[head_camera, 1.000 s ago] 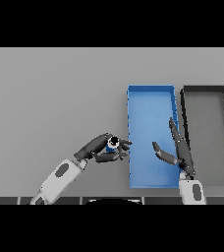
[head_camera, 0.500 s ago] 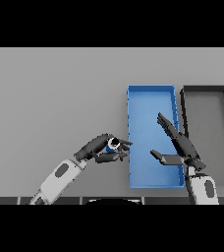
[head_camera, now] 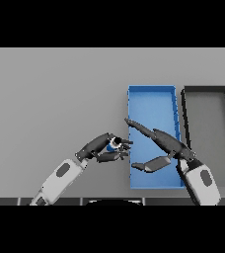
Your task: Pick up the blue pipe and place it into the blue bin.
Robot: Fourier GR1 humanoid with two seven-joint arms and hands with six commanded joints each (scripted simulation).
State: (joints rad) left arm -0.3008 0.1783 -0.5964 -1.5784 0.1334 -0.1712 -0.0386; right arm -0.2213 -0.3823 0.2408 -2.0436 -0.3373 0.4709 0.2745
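Head view of the grey counter. The left hand has its fingers curled round the pipe — a small blue piece with a pale end, held just beside the middle of the left side of the blue bin, outside its wall. The right hand is over the near half of the bin, fingers straight and spread with the thumb apart, holding nothing; its fingertips reach toward the left hand and come near it without visibly touching. A dark bin stands just beside the blue one, on its right. Progress: the pick-up appears done, since the pipe is gripped — whether it is clear of the counter cannot be told. Left to do: carry it over the wall and release it inside.
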